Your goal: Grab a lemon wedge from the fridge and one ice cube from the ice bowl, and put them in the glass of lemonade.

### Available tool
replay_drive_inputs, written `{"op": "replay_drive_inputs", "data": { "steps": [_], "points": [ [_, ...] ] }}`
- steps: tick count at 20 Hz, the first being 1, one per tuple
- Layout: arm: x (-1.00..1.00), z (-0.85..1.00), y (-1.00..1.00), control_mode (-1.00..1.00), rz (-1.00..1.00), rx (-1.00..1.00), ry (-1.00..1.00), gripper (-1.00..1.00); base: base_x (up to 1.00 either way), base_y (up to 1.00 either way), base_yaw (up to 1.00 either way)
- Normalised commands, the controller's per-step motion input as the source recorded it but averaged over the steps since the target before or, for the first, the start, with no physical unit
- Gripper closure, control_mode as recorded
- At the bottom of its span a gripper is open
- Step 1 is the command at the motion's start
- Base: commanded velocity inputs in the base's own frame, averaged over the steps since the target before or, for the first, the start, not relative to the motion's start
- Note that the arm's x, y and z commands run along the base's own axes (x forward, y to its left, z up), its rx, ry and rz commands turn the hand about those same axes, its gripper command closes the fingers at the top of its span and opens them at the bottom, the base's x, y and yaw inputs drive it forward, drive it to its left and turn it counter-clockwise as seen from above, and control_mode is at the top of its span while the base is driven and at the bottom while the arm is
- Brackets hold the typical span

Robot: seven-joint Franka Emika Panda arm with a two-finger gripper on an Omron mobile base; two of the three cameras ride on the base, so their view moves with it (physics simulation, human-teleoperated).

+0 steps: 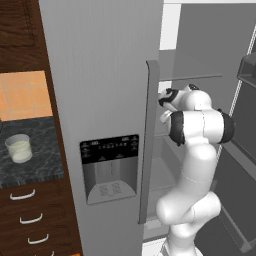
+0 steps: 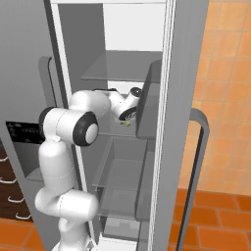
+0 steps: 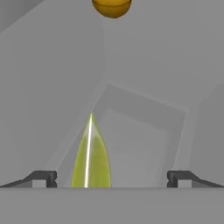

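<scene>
Reaching into the fridge [image 1: 100, 75] for the lemon wedge [image 3: 91, 157]
Gripper [image 3: 112, 178] spread fully wide, holding nothing, straddling the wedge off-centre toward the left fingertip, ready to close.

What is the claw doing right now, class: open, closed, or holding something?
Claw: open, holding nothing; the lemon wedge lies between its fingertips, nearer the left one, not gripped.
</scene>
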Motion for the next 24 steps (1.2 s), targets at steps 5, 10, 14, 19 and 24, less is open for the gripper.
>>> {"op": "replay_drive_inputs", "data": {
  "steps": [5, 10, 14, 19, 24],
  "points": [
    [0.00, -0.36, 0.00, -1.00, 0.03, 0.00, 0.00, -1.00, 0.00, 0.00, 0.00],
    [0.00, -0.21, 0.01, -1.00, 0.01, 0.00, 0.00, 1.00, 0.00, 0.00, 0.00],
    [0.00, -0.01, 0.00, -1.00, 0.00, 0.00, 0.00, 1.00, 0.00, 0.00, 0.00],
    [0.00, 0.00, 0.00, -1.00, 0.00, 0.00, 0.00, 1.00, 0.00, 0.00, 0.00],
    [-0.55, 0.16, 0.00, -1.00, 0.00, 0.00, -0.02, 1.00, 0.00, 0.00, 0.00]
  ]
}}
